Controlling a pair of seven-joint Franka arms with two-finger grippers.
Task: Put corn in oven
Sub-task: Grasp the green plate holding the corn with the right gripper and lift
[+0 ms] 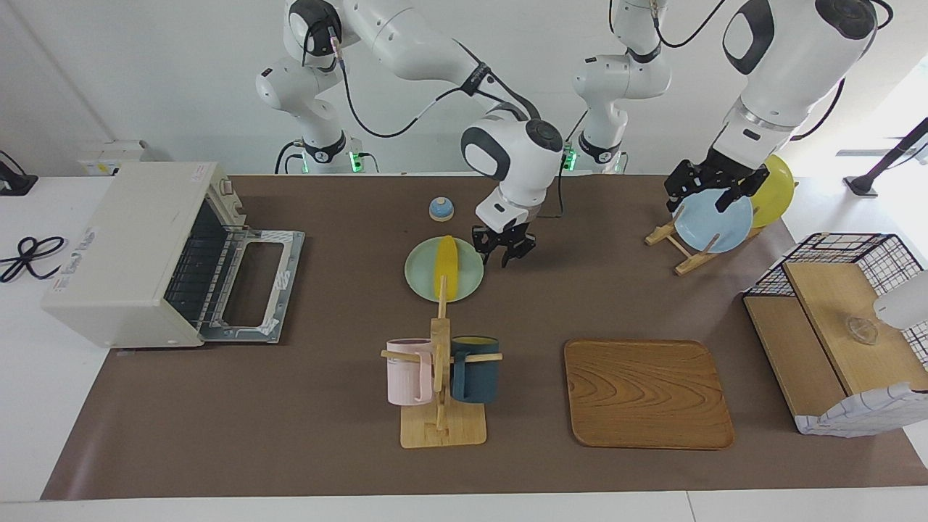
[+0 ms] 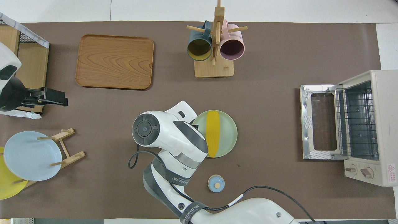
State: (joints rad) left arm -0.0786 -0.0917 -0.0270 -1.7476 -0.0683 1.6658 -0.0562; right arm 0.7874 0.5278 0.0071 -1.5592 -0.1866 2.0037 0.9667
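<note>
Facing view: the right gripper (image 1: 506,254) hangs empty with fingers parted at three o'clock of the corn (image 1: 446,267), which lies untouched on its green plate (image 1: 420,279). The oven (image 1: 138,250), at nine o'clock, stands open with its rack bare, so grasp, carry and placing remain. The left gripper (image 1: 707,188) waits spread wide over the plate rack (image 1: 678,250).

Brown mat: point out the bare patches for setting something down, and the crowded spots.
Bare: the mat between the green plate and the oven door, and the strip between the wooden tray and the plate rack. Crowded: the plate with the corn, the right gripper beside it, the mug stand close by.
</note>
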